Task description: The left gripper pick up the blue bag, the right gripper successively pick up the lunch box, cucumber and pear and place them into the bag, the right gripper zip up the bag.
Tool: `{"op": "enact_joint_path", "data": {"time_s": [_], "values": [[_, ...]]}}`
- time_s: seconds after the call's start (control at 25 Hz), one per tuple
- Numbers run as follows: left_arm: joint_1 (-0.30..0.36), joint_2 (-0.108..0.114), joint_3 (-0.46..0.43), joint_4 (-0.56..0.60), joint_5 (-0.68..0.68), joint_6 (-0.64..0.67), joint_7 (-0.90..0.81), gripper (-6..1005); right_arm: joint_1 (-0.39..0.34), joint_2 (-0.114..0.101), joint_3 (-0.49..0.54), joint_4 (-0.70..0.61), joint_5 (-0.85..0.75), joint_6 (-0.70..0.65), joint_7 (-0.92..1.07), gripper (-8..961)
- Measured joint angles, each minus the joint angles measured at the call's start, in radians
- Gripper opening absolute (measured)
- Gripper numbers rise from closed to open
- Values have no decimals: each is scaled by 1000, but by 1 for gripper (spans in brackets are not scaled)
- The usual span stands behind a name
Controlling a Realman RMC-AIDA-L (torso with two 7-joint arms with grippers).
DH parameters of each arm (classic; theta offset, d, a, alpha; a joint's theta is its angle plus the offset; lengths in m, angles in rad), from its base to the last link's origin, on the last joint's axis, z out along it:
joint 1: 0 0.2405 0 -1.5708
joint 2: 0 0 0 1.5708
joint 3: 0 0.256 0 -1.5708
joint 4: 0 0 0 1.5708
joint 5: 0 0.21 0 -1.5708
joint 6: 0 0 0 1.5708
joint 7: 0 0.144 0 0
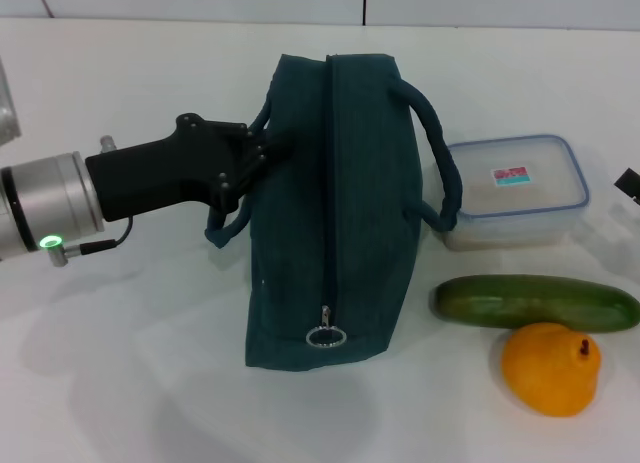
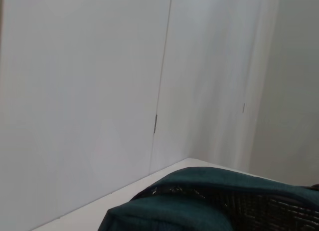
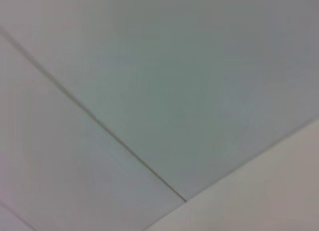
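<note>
The left gripper [image 1: 262, 155] reaches in from the robot's left and meets the near handle [image 1: 232, 223] of the blue bag [image 1: 335, 213], right against the bag's left side. Its fingers are at the strap where it joins the fabric, but whether they are clamped on it or just touching I cannot tell. The bag stands upright on the white table [image 1: 130, 383] with its zipper [image 1: 327, 193] closed along the whole top and the ring pull [image 1: 326, 336] at the end nearest the robot.

Nothing has gone in yet. The lunch box [image 1: 515, 190] sits just beside the bag on its right, touching the far handle [image 1: 438, 163]; the cucumber [image 1: 535, 302] lies in front of the box, and the pear [image 1: 551, 368] rests against the cucumber's near side. The right gripper [image 1: 628, 181] shows only as a dark scrap at the right edge — its state not readable.

So the task looks to be at its very first step — taking hold of the bag. Opening it, loading all three items and zipping up all remain. The left wrist view shows only a bit of bag fabric [image 2: 199, 201] and wall.
</note>
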Motion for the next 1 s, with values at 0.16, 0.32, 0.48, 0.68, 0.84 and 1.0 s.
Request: {"op": "enact_joint_path", "data": {"time_s": [0.16, 0.32, 0.48, 0.68, 0.84, 1.0], "values": [[-14, -4, -1, -36, -11, -15, 37, 41, -4, 2, 0, 9, 1, 13, 69, 840], [-18, -5, -2, -50, -21, -20, 60, 41, -1, 15, -2, 13, 1, 5, 131, 840], [-25, -6, -2, -60, -34, -21, 87, 41, 13, 25, 0, 29, 1, -6, 187, 839], [-28, -6, -1, -70, -45, -21, 98, 41, 22, 26, 2, 41, 4, -22, 217, 839], [-28, -5, -1, -72, -46, -21, 101, 41, 41, 28, 2, 52, 6, -14, 246, 840], [-28, -5, 0, -75, -47, -20, 102, 41, 59, 31, 2, 64, 18, -3, 254, 840]]}}
